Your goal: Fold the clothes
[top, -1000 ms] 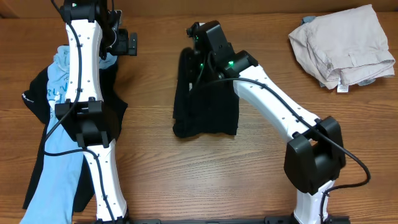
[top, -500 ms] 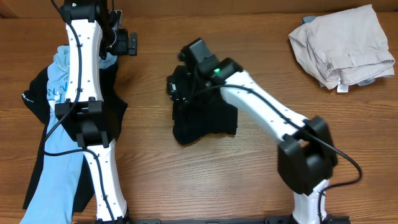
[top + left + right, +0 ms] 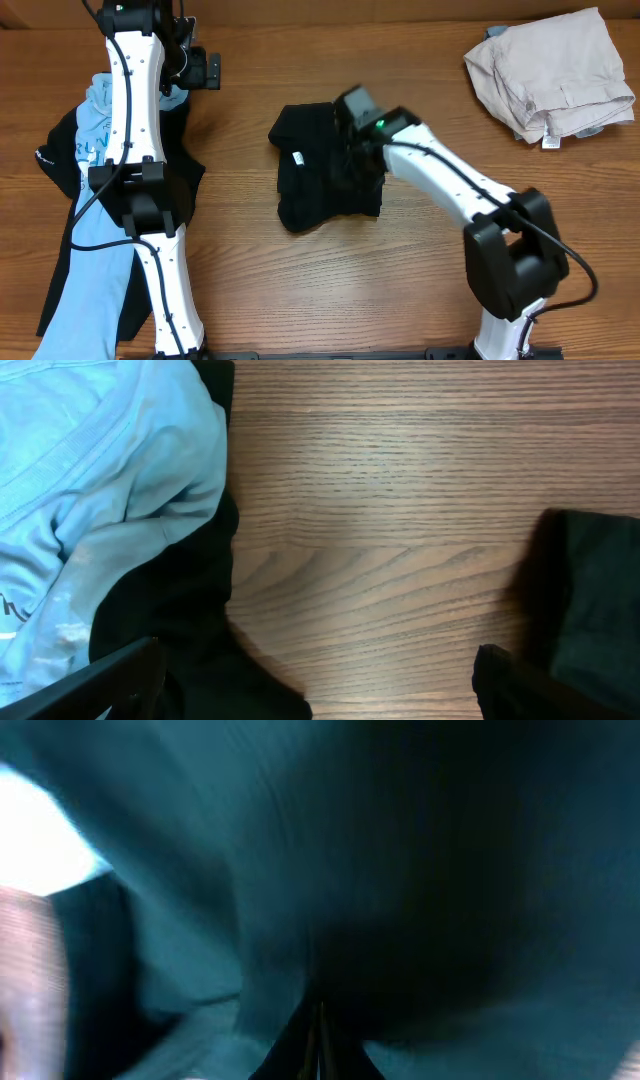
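Your right claw (image 3: 318, 1025), closed tight, moves just above the black shirt (image 3: 325, 170) lying in a heap at the middle of the table (image 3: 300, 290), while your left claw (image 3: 320, 685) hangs wide open beside the light blue tee (image 3: 90, 140) at the far left.

The left arm (image 3: 130, 120) rises from its base at the near edge of the worktop (image 3: 330, 290) and reaches almost straight toward the far left corner, its white links nearly in line. The left gripper (image 3: 205, 70) sits close to the far edge, turned sideways toward the middle, jaws spread wide – in the wrist view only the dark fingertips (image 3: 120, 672) show, at the lower corners.

The right arm (image 3: 440, 180) starts at the near edge on the right and slants toward the worktop's centre, elbow bent at the black joint. The right gripper (image 3: 352, 125) is blurred from above – its wrist view shows the jaws pressed together.
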